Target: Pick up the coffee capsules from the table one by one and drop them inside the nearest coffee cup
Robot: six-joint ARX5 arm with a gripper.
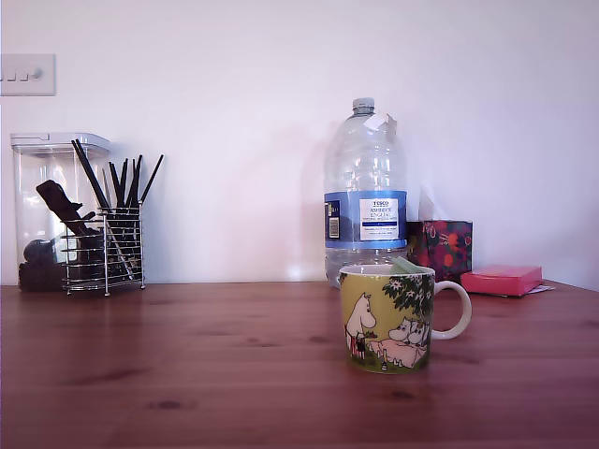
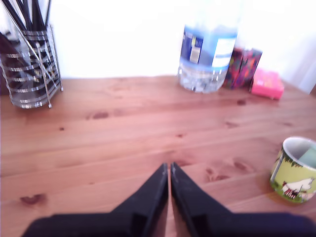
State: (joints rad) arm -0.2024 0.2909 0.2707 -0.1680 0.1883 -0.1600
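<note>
The coffee cup (image 1: 388, 318) stands on the wooden table (image 1: 187, 374) towards the exterior view's right, yellow-green with white cartoon figures and a white handle. A pale green coffee capsule (image 1: 404, 266) pokes above its rim. In the wrist view the same capsule (image 2: 309, 157) lies inside the cup (image 2: 294, 170). My gripper (image 2: 169, 168) appears only in the wrist view. Its black fingers (image 2: 148, 195) are shut together with nothing between them, low over bare wood and apart from the cup.
A large clear water bottle (image 1: 365, 196) stands behind the cup. Beside it are a patterned tissue box (image 1: 442, 248) and a pink pad (image 1: 501, 279). At the back on the exterior view's left are a wire utensil holder (image 1: 105, 248) and a clear canister (image 1: 51, 206).
</note>
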